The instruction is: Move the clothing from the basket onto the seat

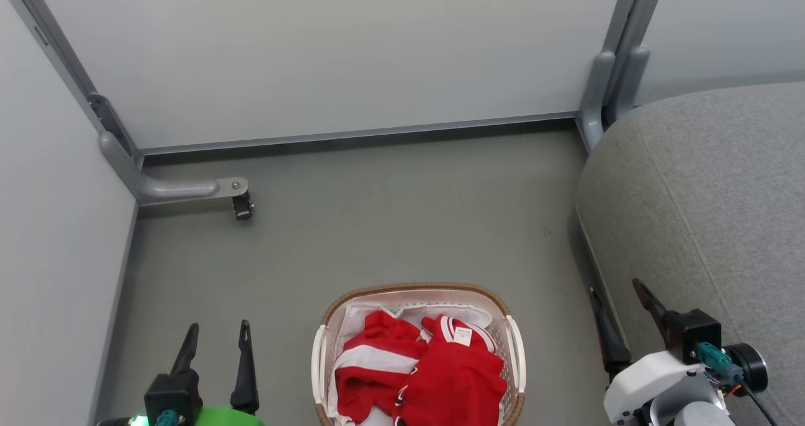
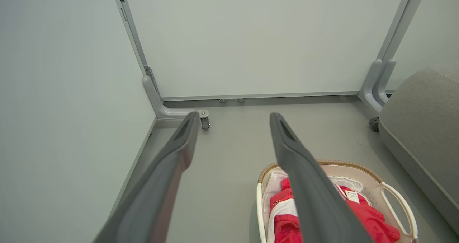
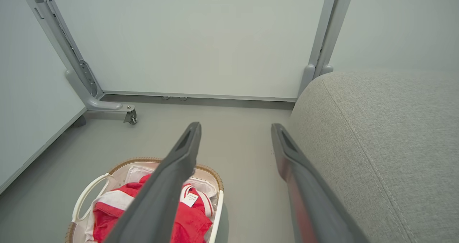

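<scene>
Left hand [image 1: 217, 326] is hanging low at the near left w/ both dark fingers spread apart, pinching nothing. Right hand [image 1: 616, 287] is doing the same at the near right: fingers wide, nothing btwn them, sitting just beside the seat [image 1: 704, 212].

Btwn the two, the basket [image 1: 415, 287] is resting on the grey floor [image 1: 390, 224], and the clothing [image 1: 453, 375] is lying bundled inside it. That's two red pieces w/ white stripes, one showing a striped collar and a white tag [image 1: 463, 336], both lying on a white sheet [image 1: 371, 313] that's lining the basket.

Seat is standing off to the right, near the basket but apart from it, and no red fabric is showing on the part in view.

Progress-wise, it's looking like nothing is moved yet. Both pieces are waiting in the basket, so basically the whole job is left: two pickups, two drops on the cushion. Neither hand is reaching over the rim at this point, so one is going to need to go down into the basket first, prob. the right, given it's sitting on the seat side.
</scene>
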Motion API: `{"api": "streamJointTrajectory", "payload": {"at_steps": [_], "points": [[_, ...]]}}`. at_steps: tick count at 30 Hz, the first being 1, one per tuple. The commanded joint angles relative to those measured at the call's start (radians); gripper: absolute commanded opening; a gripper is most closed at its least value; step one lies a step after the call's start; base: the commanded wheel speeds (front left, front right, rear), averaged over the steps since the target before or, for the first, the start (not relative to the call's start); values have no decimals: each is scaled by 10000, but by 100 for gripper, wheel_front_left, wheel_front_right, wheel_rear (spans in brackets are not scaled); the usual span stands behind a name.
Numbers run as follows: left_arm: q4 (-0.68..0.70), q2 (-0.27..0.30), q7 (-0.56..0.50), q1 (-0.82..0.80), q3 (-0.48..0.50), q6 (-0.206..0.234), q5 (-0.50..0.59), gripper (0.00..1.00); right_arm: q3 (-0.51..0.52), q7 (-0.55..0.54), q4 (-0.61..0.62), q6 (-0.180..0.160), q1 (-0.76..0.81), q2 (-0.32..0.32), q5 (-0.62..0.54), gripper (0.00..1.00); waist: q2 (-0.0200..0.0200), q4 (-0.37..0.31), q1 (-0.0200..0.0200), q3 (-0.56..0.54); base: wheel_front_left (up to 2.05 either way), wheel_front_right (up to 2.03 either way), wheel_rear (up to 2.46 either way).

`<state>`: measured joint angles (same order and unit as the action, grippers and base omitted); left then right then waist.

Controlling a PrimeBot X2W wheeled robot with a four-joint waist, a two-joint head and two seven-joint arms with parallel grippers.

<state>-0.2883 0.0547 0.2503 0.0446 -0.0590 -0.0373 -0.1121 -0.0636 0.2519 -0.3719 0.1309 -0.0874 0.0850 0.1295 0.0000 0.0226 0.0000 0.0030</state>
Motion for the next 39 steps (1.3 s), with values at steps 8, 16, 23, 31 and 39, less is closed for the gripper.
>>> {"api": "streamJointTrajectory", "payload": {"at_steps": [8, 16, 23, 31, 39], "points": [[-229, -27, 145, -171, -87, -174, 439, 100, -91, 147, 101, -3, -218, 74, -427, 100, 0, -80, 0, 360, 0, 0, 0], [-334, -30, 145, -700, -355, -199, 242, 100, -165, 146, 423, -3, -713, 83, -342, 100, 0, -322, 0, 1217, 0, 0, 0], [-591, -25, 145, -1466, -711, -239, 185, 100, -274, 146, 713, -3, -1260, 111, -269, 100, 0, -579, 0, 2127, 0, 0, 0], [-870, -26, 145, -2214, -1170, -137, 154, 100, -391, 146, 907, -3, -1844, 115, -219, 100, 0, -873, 0, 3030, 0, 0, 0], [-1300, -24, 144, -2924, -1504, -163, 251, 100, -526, 146, 1209, -3, -2400, 57, -136, 100, 0, -1132, 0, 3914, 0, 0, 0]]}}
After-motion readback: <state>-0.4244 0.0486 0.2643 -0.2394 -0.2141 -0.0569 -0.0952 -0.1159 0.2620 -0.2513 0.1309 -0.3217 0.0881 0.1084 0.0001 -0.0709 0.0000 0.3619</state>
